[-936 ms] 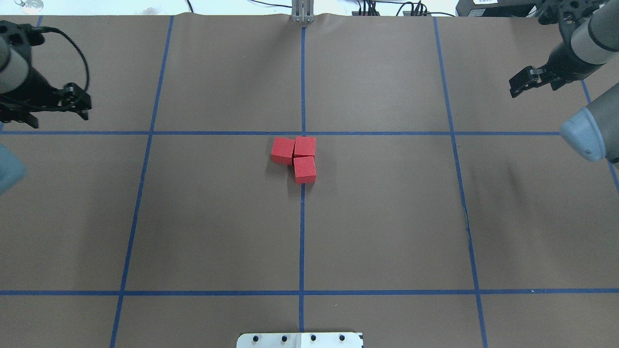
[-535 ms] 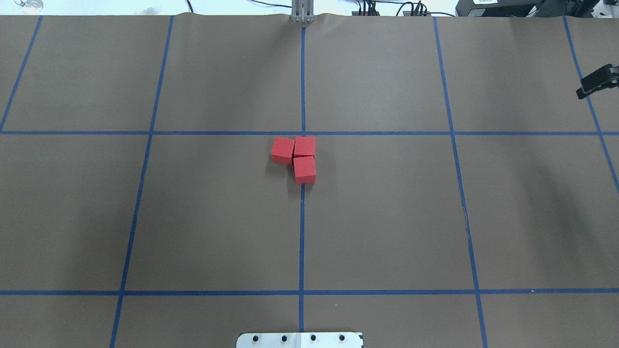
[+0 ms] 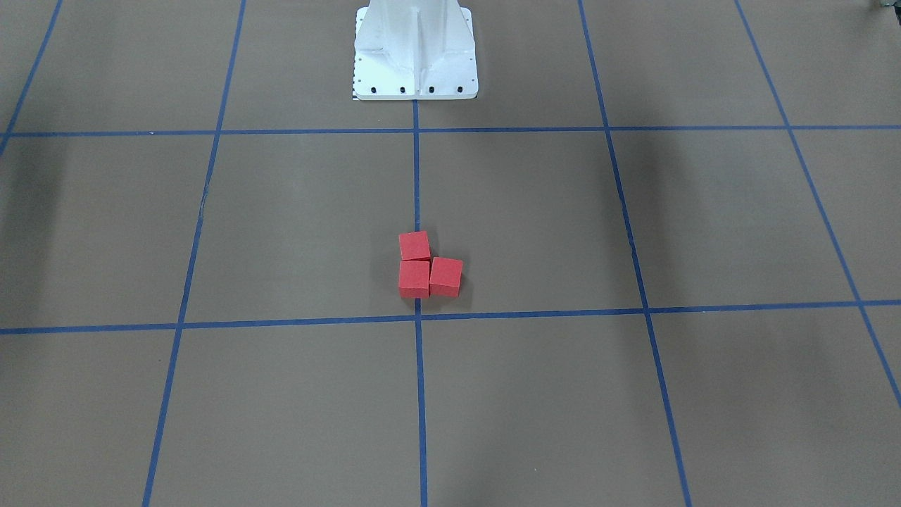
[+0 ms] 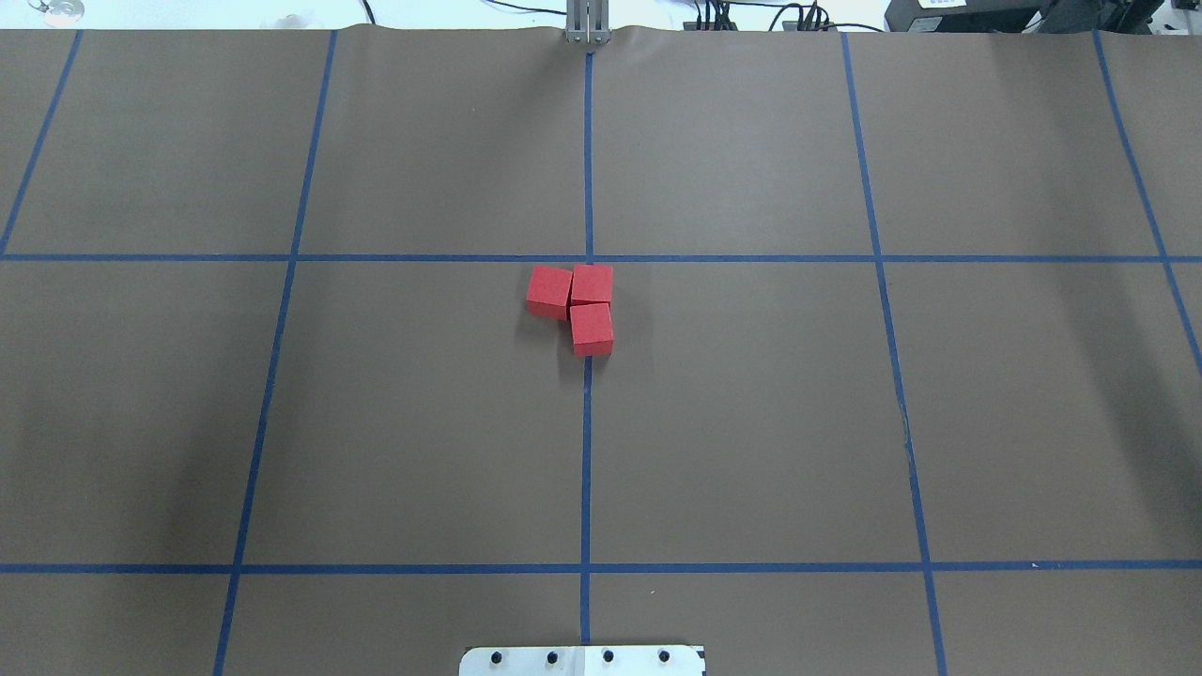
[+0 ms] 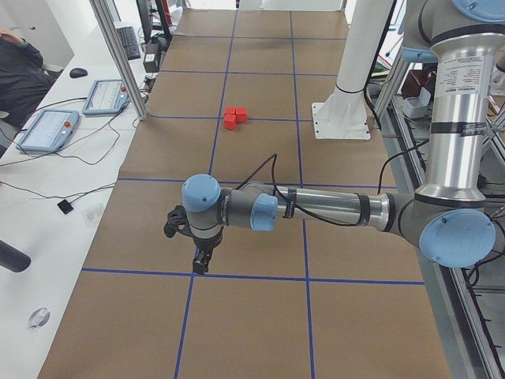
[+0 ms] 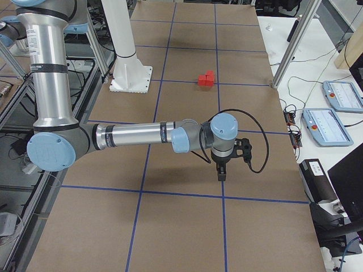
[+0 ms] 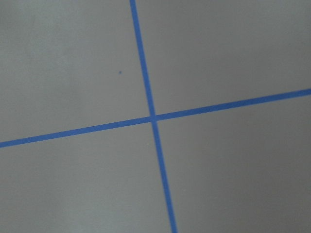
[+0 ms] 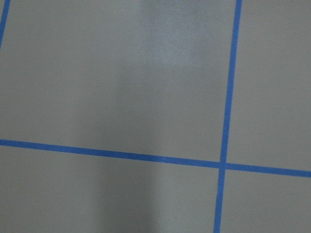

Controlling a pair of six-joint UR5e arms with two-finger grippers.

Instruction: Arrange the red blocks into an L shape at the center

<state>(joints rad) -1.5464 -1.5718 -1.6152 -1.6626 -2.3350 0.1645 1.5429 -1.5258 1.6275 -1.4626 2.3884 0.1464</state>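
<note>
Trio of red blocks (image 4: 592, 284) lay touching in an L in the middle of the counter (image 4: 751, 422), just toward its robot-side edge from the center (image 4: 589, 258) crossing. Left tool (image 5: 200, 264) and right tool (image 6: 221, 173) hung near opposite counter ends, well apart from them; both were open.

overhead: high behind robot, faces forward and down; base plate (image 4: 582, 660) at bottom edge, blocks (image 4: 575, 307) mid frame.
front: across table, steep down toward robot, base plate at top centre; shares blocks and centre crossing (image 4: 589, 258) with overhead, turned half round.
left side: table end, high, along table; left arm (image 5: 316, 209) large, blocks far.
right side: opposite end, right arm (image 6: 136, 135) large.
wrists: close on paper (image 7: 73, 58), one tape cross (image 7: 153, 118) each.
</note>
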